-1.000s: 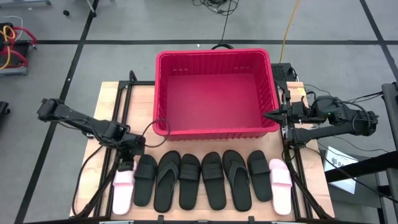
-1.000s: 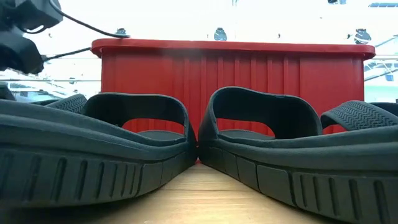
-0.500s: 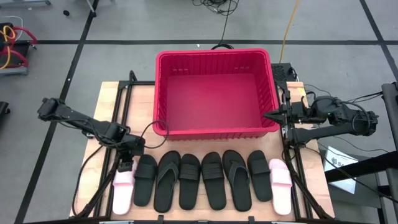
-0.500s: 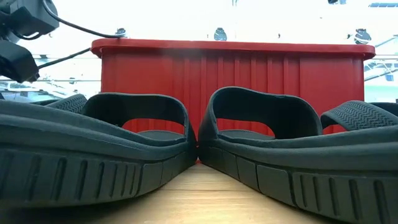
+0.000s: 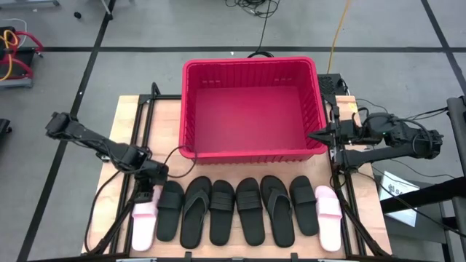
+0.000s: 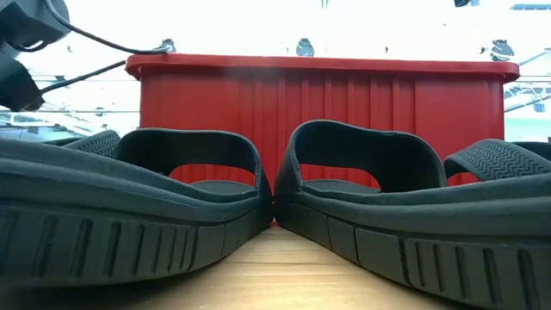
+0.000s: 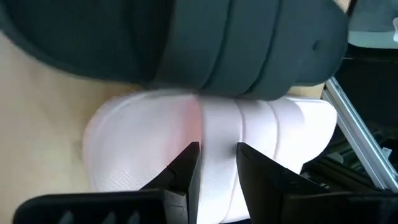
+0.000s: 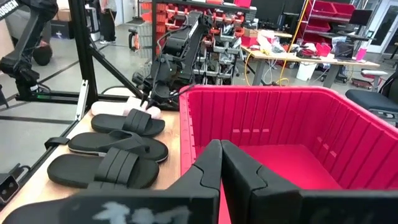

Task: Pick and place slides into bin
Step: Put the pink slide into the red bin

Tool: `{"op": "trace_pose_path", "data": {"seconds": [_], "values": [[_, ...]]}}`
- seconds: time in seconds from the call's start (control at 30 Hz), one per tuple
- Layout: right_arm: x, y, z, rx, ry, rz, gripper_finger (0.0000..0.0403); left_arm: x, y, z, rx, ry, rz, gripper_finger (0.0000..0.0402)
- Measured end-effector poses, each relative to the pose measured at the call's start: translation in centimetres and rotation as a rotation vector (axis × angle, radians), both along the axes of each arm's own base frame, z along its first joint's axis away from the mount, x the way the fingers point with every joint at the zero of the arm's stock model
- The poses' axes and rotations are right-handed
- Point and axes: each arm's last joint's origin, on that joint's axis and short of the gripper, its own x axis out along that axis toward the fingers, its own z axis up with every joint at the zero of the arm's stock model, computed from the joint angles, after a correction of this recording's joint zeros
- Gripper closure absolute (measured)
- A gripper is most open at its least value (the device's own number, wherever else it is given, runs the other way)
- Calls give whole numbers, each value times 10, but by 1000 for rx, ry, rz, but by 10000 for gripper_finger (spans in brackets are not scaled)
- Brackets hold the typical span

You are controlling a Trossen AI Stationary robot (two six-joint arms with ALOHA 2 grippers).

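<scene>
Several black slides (image 5: 237, 211) lie side by side, soles down, along the table's near edge, with a pale pink slide (image 5: 143, 224) at the left end and another (image 5: 328, 217) at the right end. The red bin (image 5: 247, 62) stands behind them. My left gripper (image 5: 145, 195) points steeply down over the far end of the left pink slide. It is open, with the fingers (image 7: 186, 171) just over the wide strap (image 7: 217, 124). My right gripper (image 5: 313, 135) is shut and level beside the bin's right wall. My left gripper comes at the pink slide's strap (image 7: 219, 146) from above with its fingers apart. I cannot tell whether the fingertips touch the strap. The slide lies flat on the table.
A black slide (image 7: 205, 43) lies close against the pink one on its right. Metal frame rails (image 5: 140, 138) run along both table sides. In the low view two black slides (image 6: 258, 189) fill the foreground, with the bin's wall (image 6: 318, 95) behind them. Cables trail from the arms.
My left arm has barely moved, and its gripper stays over the far end of the left pink slide. The slides and the bin have not moved.
</scene>
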Motion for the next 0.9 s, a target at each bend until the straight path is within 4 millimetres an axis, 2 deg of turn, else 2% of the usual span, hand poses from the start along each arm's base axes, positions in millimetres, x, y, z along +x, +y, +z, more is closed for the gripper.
{"op": "trace_pose_path", "data": {"seconds": [0.17,0.5,0.6,0.8,0.9], "values": [[0,0,0,0,4,0,403,-3,-1,-10,-42,50,22,304],[0,0,0,0,3,0,403,0,-3,-10,-79,21,26,307],[0,0,0,0,3,0,403,-1,-4,-10,-79,21,21,324],[0,0,0,0,3,0,403,-2,-8,-10,-87,12,-16,392],[0,0,0,0,3,0,403,-3,-10,-10,-86,17,-26,393]]}}
